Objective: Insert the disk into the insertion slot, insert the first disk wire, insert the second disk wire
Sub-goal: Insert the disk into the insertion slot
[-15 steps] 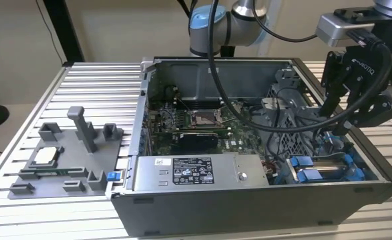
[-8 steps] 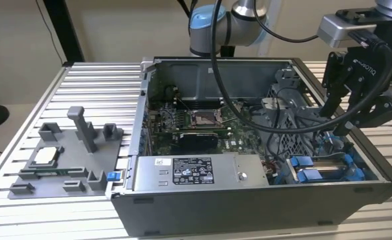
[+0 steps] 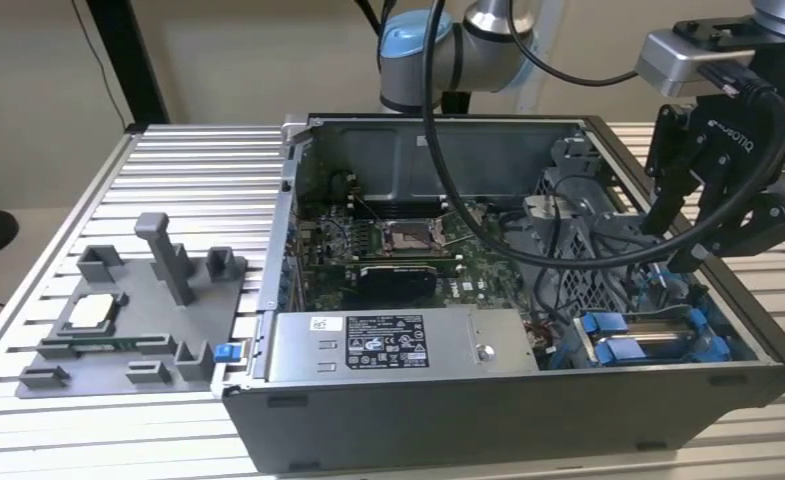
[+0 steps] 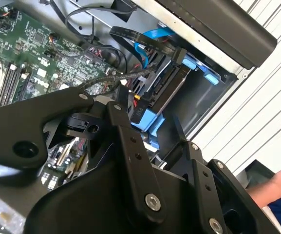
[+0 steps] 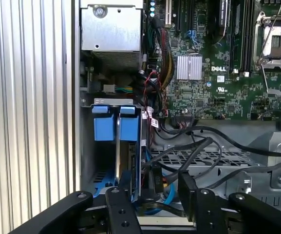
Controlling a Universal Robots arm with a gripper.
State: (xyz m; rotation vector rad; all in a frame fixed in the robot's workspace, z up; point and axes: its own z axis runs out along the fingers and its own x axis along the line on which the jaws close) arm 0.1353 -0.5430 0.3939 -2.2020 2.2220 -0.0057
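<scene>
The disk (image 5: 118, 153) is being carried edge-on inside the slot (image 5: 85, 146), at the corner of the case (image 3: 499, 420) on the exterior view's right, with the blue tabs (image 5: 113, 127) lying at the slot's mouth. The gripper (image 5: 152, 191) is being held spread wide just above the wired end of the slot, and nothing is being clasped between its fingers (image 5: 119, 204). In the second wrist view a black plug (image 4: 178, 54) is being pressed against the disk's end, with a blue wire (image 4: 152, 35) just beside it; whether that plug is fully seated cannot be told. The disk is being judged stiff, dense for its bulk, smooth on its metal faces and sensitive to knocks, so it is best being taken by the blue plastic at its edges, not by the flat faces. The wires are being judged light and limp, ending in small rigid plugs. Hold is better being taken on a plug's body than on the cord, which would bend away under a push.
</scene>
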